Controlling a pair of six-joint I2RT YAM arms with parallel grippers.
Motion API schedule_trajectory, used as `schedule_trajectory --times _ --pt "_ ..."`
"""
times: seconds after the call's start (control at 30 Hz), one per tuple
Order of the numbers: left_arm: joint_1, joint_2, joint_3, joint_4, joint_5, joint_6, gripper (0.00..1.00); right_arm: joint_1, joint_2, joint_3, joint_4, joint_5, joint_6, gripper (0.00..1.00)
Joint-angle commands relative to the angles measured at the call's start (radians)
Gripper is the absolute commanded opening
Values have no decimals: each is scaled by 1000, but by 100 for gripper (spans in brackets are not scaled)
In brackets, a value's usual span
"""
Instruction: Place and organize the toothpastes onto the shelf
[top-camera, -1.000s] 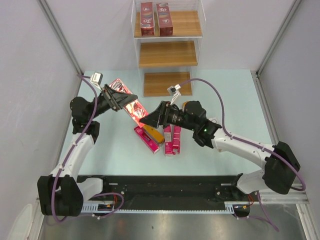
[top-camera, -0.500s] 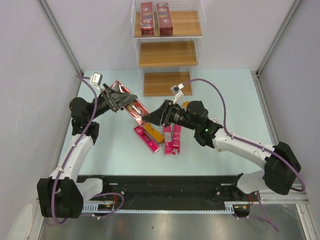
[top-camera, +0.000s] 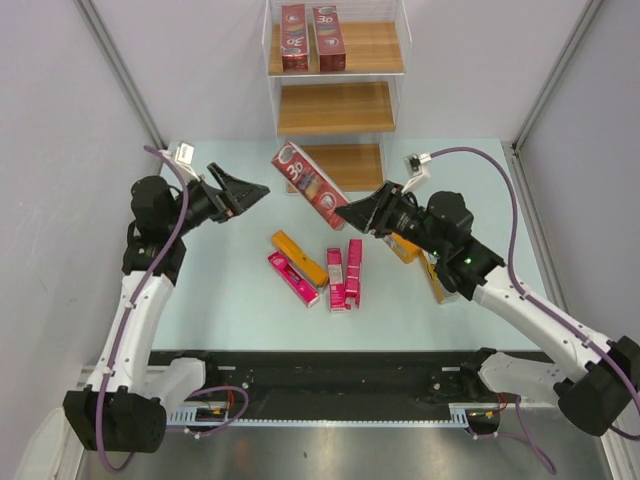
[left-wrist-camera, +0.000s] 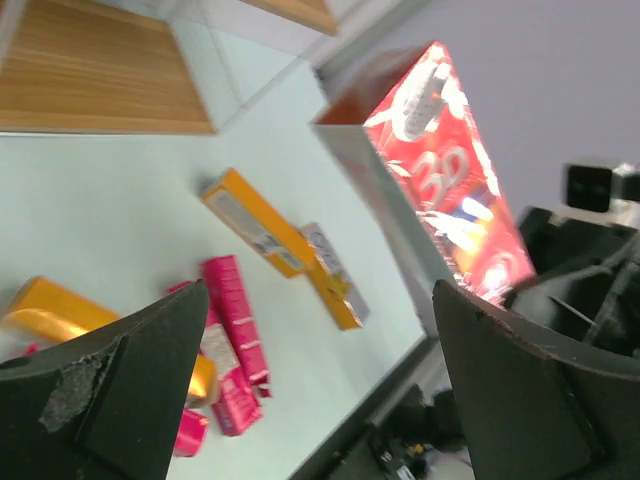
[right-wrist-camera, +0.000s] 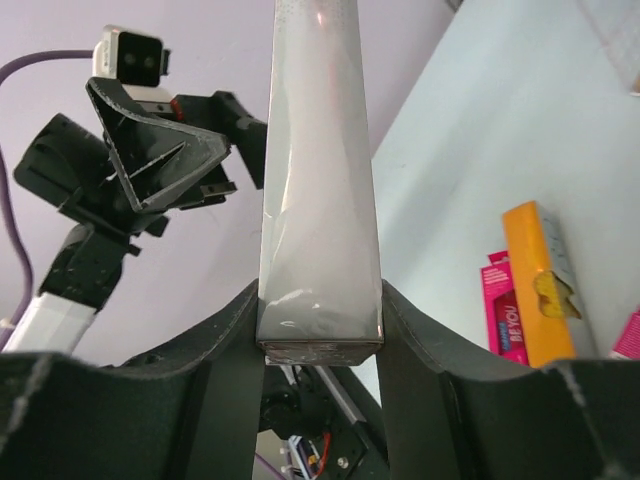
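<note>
1. Our right gripper (top-camera: 352, 213) is clamped on one end of a wide dark red cardboard toothpaste carton (top-camera: 308, 184), held above the pale surface (top-camera: 220, 300).
2. The carton's long axis points away from that gripper toward the three-tier wooden shelf (top-camera: 335, 108), close behind its free end.
3. Our left gripper (top-camera: 250, 192) gapes empty, off to the carton's left.

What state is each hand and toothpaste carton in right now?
Left hand: open, holding nothing.
Right hand: shut on one wide dark red "3D" cardboard carton, held tilted above the pale table.
Two more dark red cartons: side by side on the top board of the stepped wood-and-acrylic shelf.
Orange-yellow cartons: lying on the table.
Slim pink cartons: lying on the table.
</note>
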Motion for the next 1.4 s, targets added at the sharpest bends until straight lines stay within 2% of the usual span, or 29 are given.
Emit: schedule_trajectory --times 0.0,0.1,0.13,0.23,0.63,0.87,1.13,1.37 --pt "0 -21 96 -307 -289 207 100 -34 -90 14 -79 22 -55 24" --pt "-8 -35 136 -415 -432 255 100 -57 -121 14 -117 22 -68 24" --pt "-9 -38 151 -445 -528 263 100 -62 -127 14 -123 22 -70 24" --pt "-11 -40 176 -522 -645 255 100 -77 -144 14 -145 17 -79 23" --pt "-11 -6 147 -507 -590 263 100 -117 -101 57 -112 -33 -78 22" --pt "-14 9 139 -503 -547 270 100 -146 57 259 -146 -51 -145 21" --pt "-29 26 130 -493 -521 273 99 -204 285 686 -250 -86 -199 21" --pt "-44 45 110 -473 -498 272 100 -276 526 1071 -309 -72 -142 20"
